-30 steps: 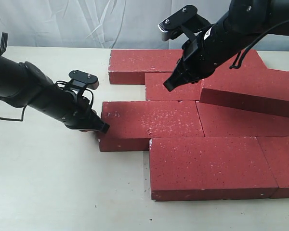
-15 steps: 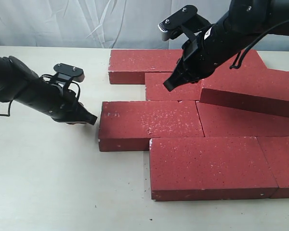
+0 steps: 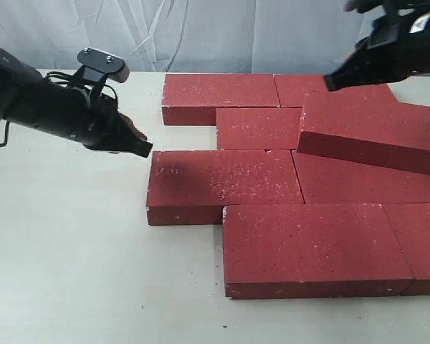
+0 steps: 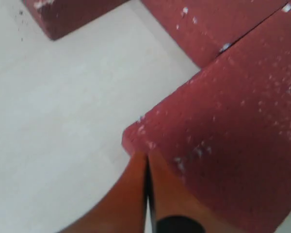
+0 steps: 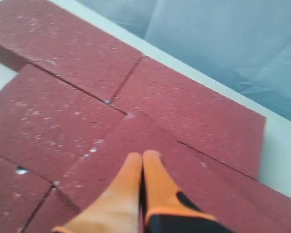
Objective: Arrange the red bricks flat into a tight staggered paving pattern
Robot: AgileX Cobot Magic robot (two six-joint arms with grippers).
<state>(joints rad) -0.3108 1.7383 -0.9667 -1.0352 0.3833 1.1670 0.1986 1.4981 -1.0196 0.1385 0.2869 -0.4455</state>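
Observation:
Several red bricks lie flat in staggered rows on the table's right half. One brick (image 3: 373, 129) rests slanted on top of the others at the right. My left gripper (image 3: 147, 150) is shut and empty, hovering just off the far-left corner of the middle-row brick (image 3: 222, 179). In the left wrist view its fingertips (image 4: 146, 158) point at that brick's corner (image 4: 223, 145). My right gripper (image 3: 330, 84) is shut and empty, raised over the back edge of the slanted brick (image 5: 111, 145). Its tips (image 5: 142, 156) show pressed together in the right wrist view.
The pale tabletop (image 3: 72, 272) stretches left of and in front of the bricks. A white curtain (image 3: 201, 32) hangs behind the table. The front brick (image 3: 312, 247) sits near the table's front, and the back row (image 3: 218, 93) is close to the curtain.
My left gripper pulled away from the middle-row brick's left end, then rose toward the back. My right arm swung from over the second-row brick to the far right. The bricks stayed put.

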